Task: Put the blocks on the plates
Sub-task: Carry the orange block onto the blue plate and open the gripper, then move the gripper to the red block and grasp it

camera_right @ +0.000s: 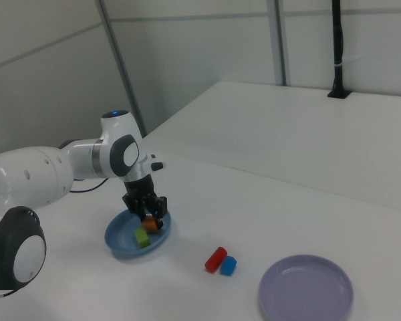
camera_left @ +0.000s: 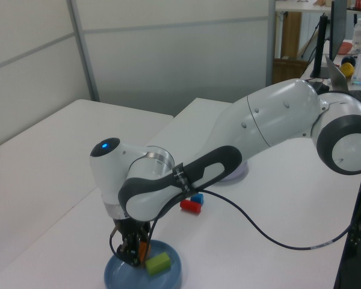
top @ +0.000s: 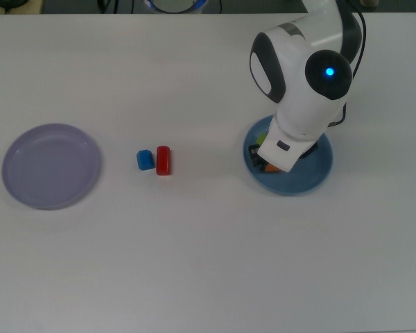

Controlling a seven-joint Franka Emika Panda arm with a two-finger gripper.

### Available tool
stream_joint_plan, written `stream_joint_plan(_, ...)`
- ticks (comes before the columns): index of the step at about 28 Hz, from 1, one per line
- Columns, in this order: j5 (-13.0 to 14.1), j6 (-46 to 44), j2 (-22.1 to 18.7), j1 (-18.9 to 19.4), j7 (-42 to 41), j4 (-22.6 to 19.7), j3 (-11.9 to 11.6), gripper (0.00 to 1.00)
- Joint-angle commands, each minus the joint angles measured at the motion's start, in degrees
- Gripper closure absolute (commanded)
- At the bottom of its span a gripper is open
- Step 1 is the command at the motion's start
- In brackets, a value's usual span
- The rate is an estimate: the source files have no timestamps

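The small orange rectangular block (camera_right: 150,223) is down inside the round light-blue shallow plate (camera_right: 120,246), and the black two-finger gripper (camera_right: 147,217) is clamped on it, fingers narrow against its sides. From the left view the orange block (camera_left: 144,251) shows as a thin warm sliver between the dark fingers, low over the plate's (camera_left: 170,274) floor; whether it touches the floor I cannot tell. From the top view only a slip of orange (top: 272,167) peeks out under the white wrist.

Just beside it lies the yellow-green rectangular block (camera_left: 157,263), flat on the same plate, matte and solid-coloured, near the gripper (camera_left: 133,254) but free of it. In the right view the green block (camera_right: 142,237) lies nearer the camera than the orange one.

Out on the white table (top: 208,263), well apart from the blue plate (top: 312,177), the red oblong block (top: 163,160) and the small blue cube (top: 145,160) rest side by side, touching or nearly so. In the top view, the cube is on the left of the red one.

Further to the top view's left rests the round pale lavender shallow plate (top: 51,166), nothing on it.
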Motion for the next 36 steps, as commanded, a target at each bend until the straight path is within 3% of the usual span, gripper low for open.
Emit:
stream_joint_plan(1,-2.2,0.7,-1.2,0.6,0.9,-2.0,-0.4,0.0)
stream_joint_plan(4,-3.8,0.6,-1.3,0.6,0.8,-1.7,-0.5,0.0)
stream_joint_plan(11,-2.8,0.4,-2.2,-0.2,0.9,-1.5,-1.0,0.0)
stream_joint_plan(22,-1.8,-5.5,-4.9,-8.4,0.7,-1.4,-1.1,0.0)
stream_joint_plan(36,-1.8,-8.6,-4.4,-13.8,-1.5,-2.1,-2.0,0.0)
